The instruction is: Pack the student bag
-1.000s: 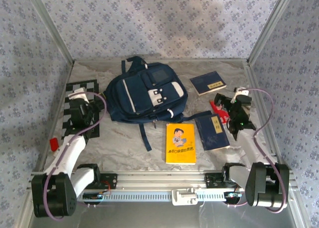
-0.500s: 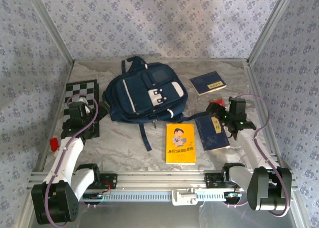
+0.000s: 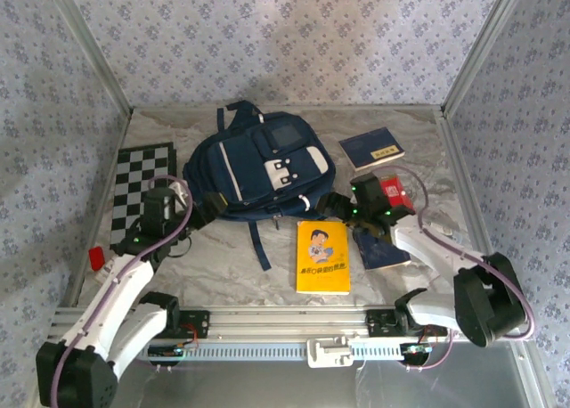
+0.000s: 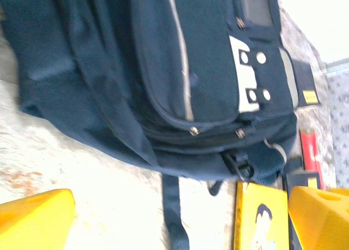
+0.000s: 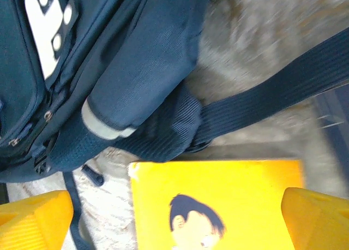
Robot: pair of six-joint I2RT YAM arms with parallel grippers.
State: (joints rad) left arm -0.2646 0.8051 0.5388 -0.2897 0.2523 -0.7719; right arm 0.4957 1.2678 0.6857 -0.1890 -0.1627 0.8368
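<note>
The student bag (image 3: 258, 163) lies flat on the bench (image 3: 223, 248), toward the back and a little left of centre. Its white-flapped front pocket faces up and its handle points at the rear wall.

The left hand (image 3: 212, 207) hangs just beside the bag's near left corner, fingers spread as wide as they go, with nothing between them. In the left wrist view the bag (image 4: 163, 70) lies straight ahead of this hand (image 4: 177, 220). Both yellow fingertips (image 4: 32, 217) stand clear of the fabric, and a dark strap (image 4: 173, 217) trails over the bench between them.

The right hand (image 3: 337, 205) sits at the bag's near right corner, equally wide open and empty. From the right wrist view this hand (image 5: 174, 217) hovers over the far edge of a yellow book (image 5: 218, 201). The bag's lower corner (image 5: 109, 70) is just ahead of it.

From above I cannot tell whether either hand touches the bag.

A blue book (image 3: 372, 147) lies to the right of the bag, a red object (image 3: 392, 192) sits by the right arm, and a chequered board (image 3: 142, 172) lies to the bag's left.
</note>
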